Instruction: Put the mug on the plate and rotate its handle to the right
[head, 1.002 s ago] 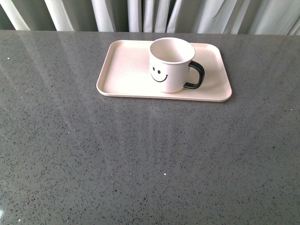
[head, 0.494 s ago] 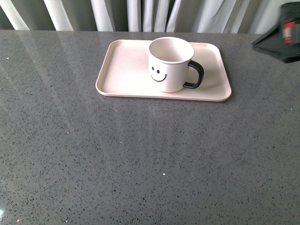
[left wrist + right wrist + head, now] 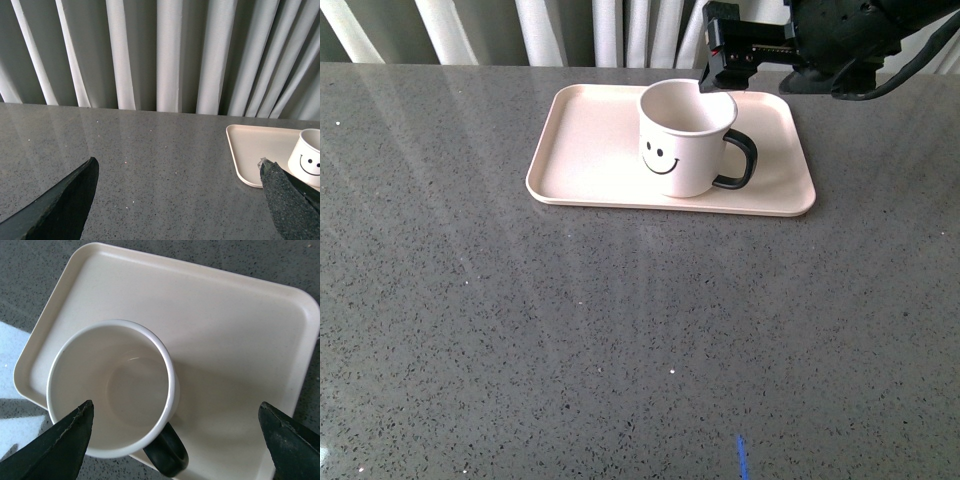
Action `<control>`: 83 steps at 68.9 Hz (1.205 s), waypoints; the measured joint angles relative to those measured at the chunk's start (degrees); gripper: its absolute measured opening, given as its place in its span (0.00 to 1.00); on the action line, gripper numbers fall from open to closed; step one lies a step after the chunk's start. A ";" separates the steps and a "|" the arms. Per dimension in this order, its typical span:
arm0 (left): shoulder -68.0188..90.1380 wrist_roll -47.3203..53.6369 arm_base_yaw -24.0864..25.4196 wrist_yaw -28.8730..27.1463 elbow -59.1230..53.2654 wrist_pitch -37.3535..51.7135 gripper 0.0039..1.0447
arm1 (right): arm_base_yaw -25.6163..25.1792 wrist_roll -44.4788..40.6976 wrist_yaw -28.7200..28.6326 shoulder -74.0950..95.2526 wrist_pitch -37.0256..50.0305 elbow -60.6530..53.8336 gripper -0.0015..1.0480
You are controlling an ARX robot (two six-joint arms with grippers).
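- Cream-white mug stands upright on the pink plate, right of its middle, smiley face toward the robot.
- Black handle points to the robot's right.
- Right tool hangs above the mug's far rim, its 2 fingers spread wide, holding nothing.
- Left tool is also spread wide and empty, over grey tabletop left of the plate.
- Pale curtains hang behind the tabletop.

The black right arm carries a cable, and the right hand has dark wedge-shaped fingers.
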 joint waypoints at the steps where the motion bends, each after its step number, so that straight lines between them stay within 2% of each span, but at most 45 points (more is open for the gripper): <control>1: 0.00 0.00 0.00 0.00 0.00 0.02 0.91 | 0.02 0.24 -0.02 0.26 -0.20 0.24 0.91; 28: 0.00 0.00 0.00 0.00 0.00 0.00 0.91 | 1.25 3.45 1.03 5.64 -3.45 4.96 0.90; 42: 0.00 0.00 0.00 0.00 0.00 0.02 0.91 | 1.51 4.35 1.25 8.22 -5.27 8.00 0.60; 51: 0.00 0.00 0.00 0.00 0.00 0.00 0.91 | 1.51 4.70 1.31 8.98 -6.38 9.75 0.37; 68: 0.00 0.00 0.00 0.00 0.00 0.02 0.91 | 1.55 5.05 1.07 9.31 -7.96 11.39 0.01; 83: 0.00 0.00 0.00 0.00 0.00 0.02 0.91 | 1.22 4.57 0.44 9.27 -8.81 11.82 0.02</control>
